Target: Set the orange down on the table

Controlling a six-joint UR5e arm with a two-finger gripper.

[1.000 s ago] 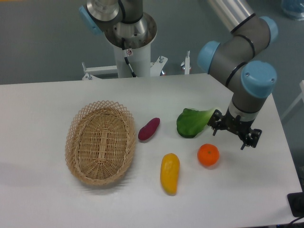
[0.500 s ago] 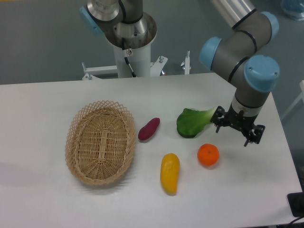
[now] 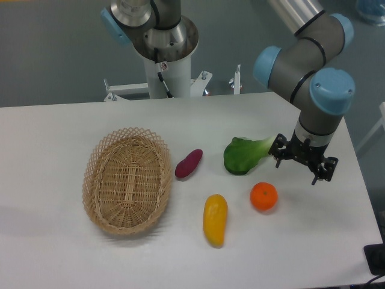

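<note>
Orange (image 3: 263, 196): small, round, glossy, resting on the white counter (image 3: 54, 253), right of centre, apart from the yellow fruit (image 3: 215, 220) to its left. Tool (image 3: 302, 163) hangs above and right of it, fingers spread, holding nothing. Bare counter nearer and rightward to the edge. Leafy green (image 3: 242, 155) just beyond; woven oval basket (image 3: 127, 180) far left.

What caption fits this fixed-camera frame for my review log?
Orange resting on the white table among other produce beside an empty wicker basket, open gripper hovering above it.
</note>
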